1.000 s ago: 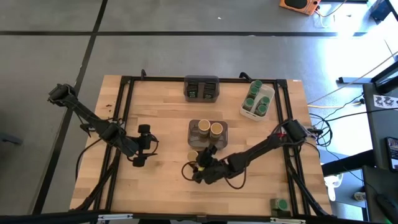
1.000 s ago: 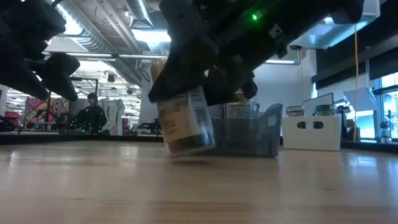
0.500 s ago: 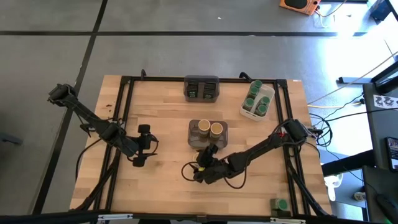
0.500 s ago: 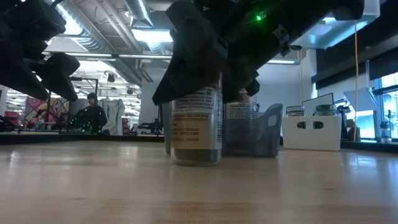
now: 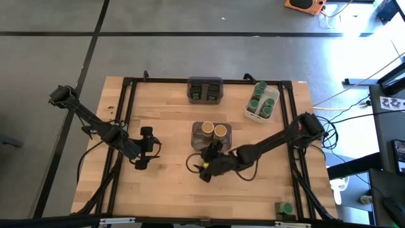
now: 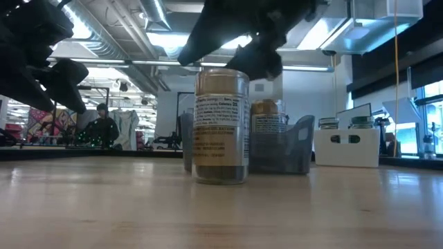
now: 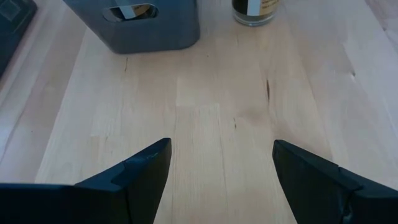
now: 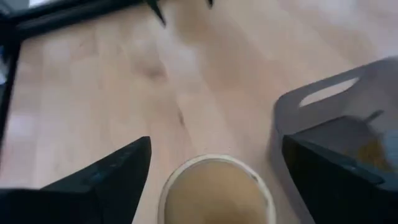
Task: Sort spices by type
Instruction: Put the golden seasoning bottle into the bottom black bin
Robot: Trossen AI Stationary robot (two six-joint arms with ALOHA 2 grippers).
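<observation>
1. A tan-lidded spice jar [image 6: 220, 126] is seen standing upright on the wooden table [image 5: 164, 183], just in front of the grey bin [image 5: 211, 136] at the table's middle.
2. The right gripper [image 5: 208, 162] is held directly above this jar; in the low view the dark fingers are seen clear of the lid, not touching it.
3. In the right wrist view the jar's tan lid [image 8: 216, 190] is shown between the two dark fingers [image 8: 106, 177], which are spread wide to either side of it with open gaps on both sides.
4. Two more tan-lidded jars [image 5: 214, 130] are held upright inside the grey bin.
5. Green-lidded jars [image 5: 261, 101] are gathered in the white tray [image 5: 251, 115] near the table's far right corner, and dark tins [image 5: 204, 94] are set in a second grey bin [image 5: 205, 83] at the far edge.
6. One green-lidded jar [image 5: 286, 208] is left alone at the near right corner.
7. The left gripper [image 5: 145, 149] is held over bare wood on the left side, well apart from the jar, with its fingers [image 7: 134, 174] spread and nothing between them.
</observation>
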